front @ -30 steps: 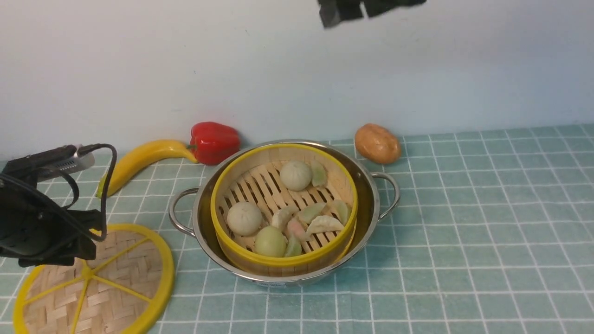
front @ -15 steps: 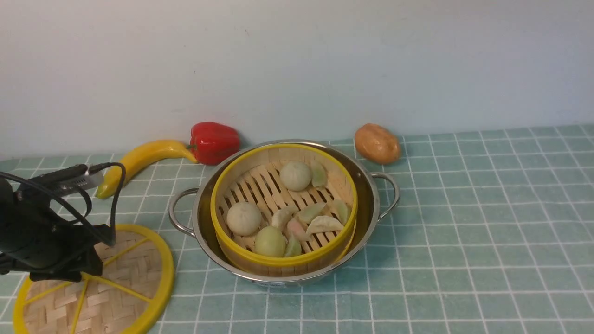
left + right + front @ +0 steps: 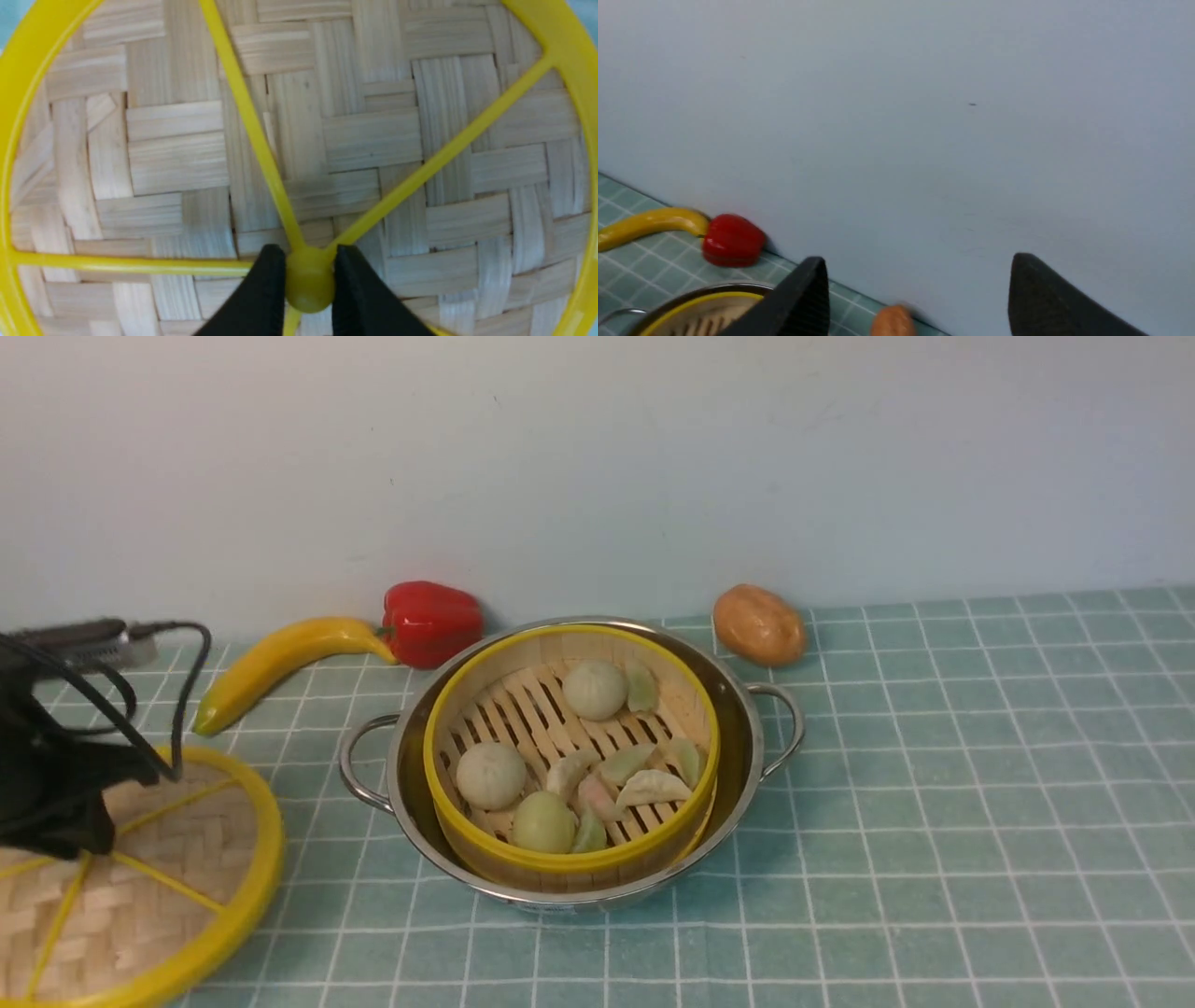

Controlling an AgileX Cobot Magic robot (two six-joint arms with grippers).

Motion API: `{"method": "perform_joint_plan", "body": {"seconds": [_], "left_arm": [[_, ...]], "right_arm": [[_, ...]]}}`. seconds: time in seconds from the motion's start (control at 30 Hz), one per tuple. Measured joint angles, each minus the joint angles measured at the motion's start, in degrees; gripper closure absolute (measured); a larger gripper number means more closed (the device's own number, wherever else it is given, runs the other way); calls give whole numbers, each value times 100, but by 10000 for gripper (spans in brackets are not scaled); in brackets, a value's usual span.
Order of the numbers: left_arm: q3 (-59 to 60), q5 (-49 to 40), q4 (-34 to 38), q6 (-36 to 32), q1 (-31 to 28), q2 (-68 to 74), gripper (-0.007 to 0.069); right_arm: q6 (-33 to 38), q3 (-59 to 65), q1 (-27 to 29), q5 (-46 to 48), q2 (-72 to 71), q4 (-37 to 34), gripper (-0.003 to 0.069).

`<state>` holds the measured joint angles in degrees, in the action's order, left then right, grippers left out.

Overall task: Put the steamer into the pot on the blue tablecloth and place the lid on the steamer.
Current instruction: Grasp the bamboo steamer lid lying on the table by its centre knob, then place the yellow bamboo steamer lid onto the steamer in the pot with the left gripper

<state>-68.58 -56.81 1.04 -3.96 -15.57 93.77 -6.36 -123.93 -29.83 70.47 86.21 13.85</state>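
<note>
The steamer (image 3: 571, 758), a bamboo basket with a yellow rim holding buns and dumplings, sits inside the shiny pot (image 3: 747, 747) on the blue tablecloth (image 3: 934, 803). The lid (image 3: 168, 877), a woven disc with yellow spokes, is at the near left, tilted and partly out of frame. My left gripper (image 3: 308, 275) is shut on the lid's yellow centre hub (image 3: 308, 291); in the front view its black body (image 3: 47, 784) hides the hub. My right gripper (image 3: 917, 280) is open and empty, high up, facing the wall; it is out of the front view.
A banana (image 3: 280, 663) and a red pepper (image 3: 431, 621) lie by the wall behind the pot's left. A brown potato (image 3: 759, 623) lies behind its right. The pot's wire handles (image 3: 359, 765) stick out on both sides.
My left gripper has closed on the lid's hub and the lid has shifted left and tilted up. The right gripper, seen at the top a second ago, has left the front view.
</note>
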Motion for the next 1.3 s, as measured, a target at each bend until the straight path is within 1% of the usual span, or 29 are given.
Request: {"method": "perform_joint_plan", "body": {"seconds": [0.07, 0.13, 0.2, 0.23, 0.37, 0.4, 0.43, 0.47, 0.53, 0.6, 0.67, 0.77, 0.9, 1.3], "left_arm": [[-406, -292, 31, -7, 100, -169, 508], [-937, -549, 133, -61, 391, -284, 508], [-1510, -626, 225, -80, 965, -283, 508], [-1634, -633, 248, -80, 1136, -251, 508], [-2335, -771, 198, 18, 2290, 171, 508], [-2527, -832, 104, 51, 2643, 351, 508], [-2527, -830, 84, 66, 2643, 390, 508], [-2778, -918, -104, 176, 3090, 728, 508], [-3086, -1033, -407, 341, 3576, 1173, 508], [-3397, -1152, -734, 494, 3961, 1543, 508], [-3669, -1254, -1006, 613, 4216, 1854, 508], [-4023, -1285, -1222, 670, 4472, 2201, 508], [-4269, -1294, -1258, 708, 4630, 2481, 508], [-4282, -1334, -1259, 749, 4640, 2771, 508]], "right_arm": [[-96, 433, 0, 0, -328, 229, 154], [-243, 1089, 0, -6, -726, 437, 154], [-417, 1858, 0, -6, -1179, 540, 154], [-495, 2272, 0, -6, -1449, 557, 154], [-852, 3752, 0, -1, -2225, 562, 154], [-1017, 4276, 0, -1, -2496, 562, 154], [-1075, 4446, 0, -1, -2584, 562, 154], [-1286, 5019, 0, -1, -2923, 557, 154], [-1581, 5753, 0, 13, -3271, 521, 154], [-1792, 6288, 0, 31, -3583, 447, 154], [-1936, 6711, 0, 38, -3886, 357, 154], [-2041, 7001, 0, 43, -4230, 213, 154], [-2132, 7037, 0, 36, -4530, 129, 154], [-2153, 7065, 0, 32, -4584, 3, 155]]}}
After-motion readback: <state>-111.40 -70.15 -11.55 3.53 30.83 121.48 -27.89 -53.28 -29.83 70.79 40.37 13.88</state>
